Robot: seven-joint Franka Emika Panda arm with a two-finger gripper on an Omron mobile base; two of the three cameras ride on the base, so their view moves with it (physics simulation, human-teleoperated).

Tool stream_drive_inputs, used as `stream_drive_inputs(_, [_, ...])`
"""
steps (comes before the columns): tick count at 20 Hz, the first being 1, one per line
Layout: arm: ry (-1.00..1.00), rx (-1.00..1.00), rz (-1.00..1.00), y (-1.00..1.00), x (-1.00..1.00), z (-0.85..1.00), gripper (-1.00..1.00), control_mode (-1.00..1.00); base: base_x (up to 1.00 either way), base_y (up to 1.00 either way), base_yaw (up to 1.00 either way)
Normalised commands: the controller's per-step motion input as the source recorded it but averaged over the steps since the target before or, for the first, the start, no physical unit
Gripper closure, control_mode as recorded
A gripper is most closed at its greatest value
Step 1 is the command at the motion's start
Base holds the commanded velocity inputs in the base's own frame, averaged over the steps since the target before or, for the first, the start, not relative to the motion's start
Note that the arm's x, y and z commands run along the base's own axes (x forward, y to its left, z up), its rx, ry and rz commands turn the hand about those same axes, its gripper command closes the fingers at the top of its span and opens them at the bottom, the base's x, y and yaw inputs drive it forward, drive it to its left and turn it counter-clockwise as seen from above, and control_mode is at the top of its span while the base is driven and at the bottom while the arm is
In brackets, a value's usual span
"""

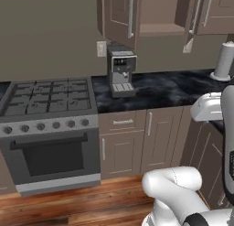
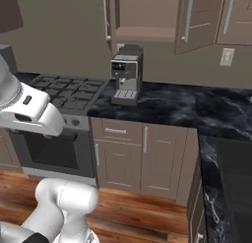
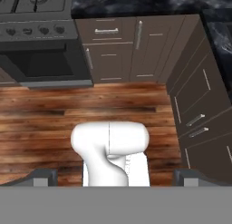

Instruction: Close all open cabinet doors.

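Hand view puts the pincer [image 3: 115,177] at the bottom edge, its two dark fingertips [image 3: 43,177] set wide apart with nothing between them. It points down at the wooden floor [image 3: 113,105], with the oven [image 3: 41,64] and the lower cabinet fronts [image 3: 136,51] beyond, so you are well below the work.

Look up in the base views. Above the coffee machine [image 1: 121,69] on the dark marble counter [image 1: 164,90], one wall cabinet stands with both doors swung out. The left door [image 1: 119,17] hangs open over the machine, with its silver bar handle [image 1: 131,14] on the free edge. The right door [image 1: 191,17] is open too and shows mostly edge-on from the left base camera. The right base view shows its panel face [image 2: 197,20] better. The neighbouring door [image 1: 220,10] further right looks shut already.

Expect each door to be a stiff, flat wooden panel that swings lightly on its hinges, so you likely need no grasp. Push on the outer face near the handle edge, farthest from the hinge, where a small shove gives the most turn. The smooth bar could slide under a fingertip, so I would press the flat wood beside it. Mind the coffee machine beneath as you raise the arm.
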Motion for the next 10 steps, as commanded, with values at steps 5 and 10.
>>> stream_drive_inputs(5, [0.0,0.0,0.0,0.0,0.0,0.0,-1.0,1.0,0.43,-0.5,0.0])
stream_drive_inputs(10, [0.0,0.0,0.0,0.0,0.0,0.0,-1.0,1.0,0.52,-0.42,0.0])
